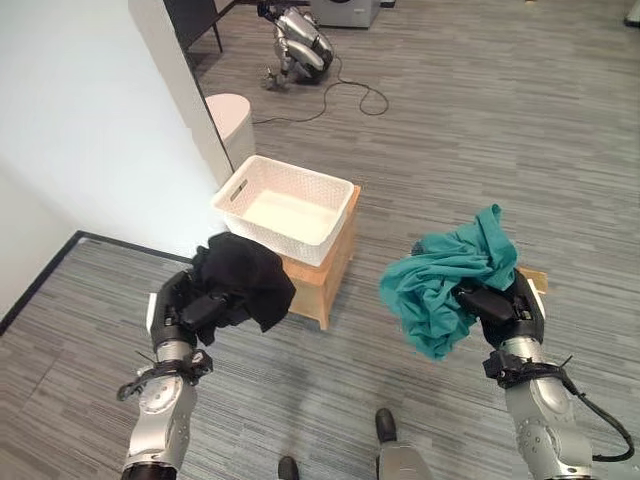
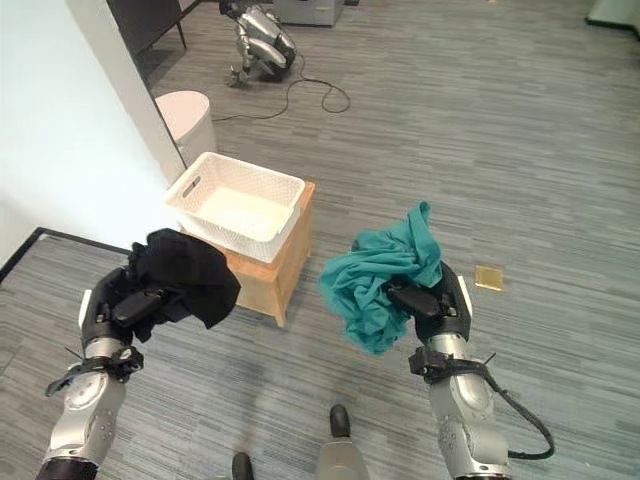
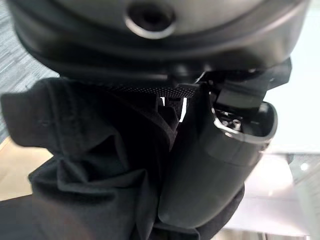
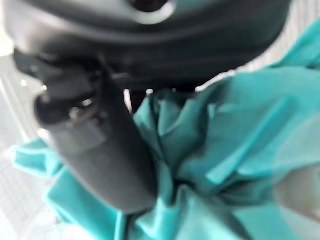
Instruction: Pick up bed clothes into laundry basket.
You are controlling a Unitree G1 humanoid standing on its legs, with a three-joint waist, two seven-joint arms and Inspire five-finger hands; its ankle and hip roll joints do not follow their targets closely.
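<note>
Left eye view: the left hand (image 1: 190,305) clutches a black garment (image 1: 245,278) beside the white laundry basket (image 1: 284,209), which sits empty on a wooden stand (image 1: 322,272). The right hand (image 1: 500,305) grips a teal garment (image 1: 445,277), held well off the floor, seemingly ready for dropping in.

A robot test room, set up a bit like a home, is shown. A grey plank floor (image 1: 480,130) and a white wall (image 1: 90,120) are seen. A white laundry basket (image 1: 285,208) is set on a wooden box (image 1: 325,268). Another robot (image 1: 300,45) is seen lying on the floor far back, near a white bin (image 1: 232,120).
</note>
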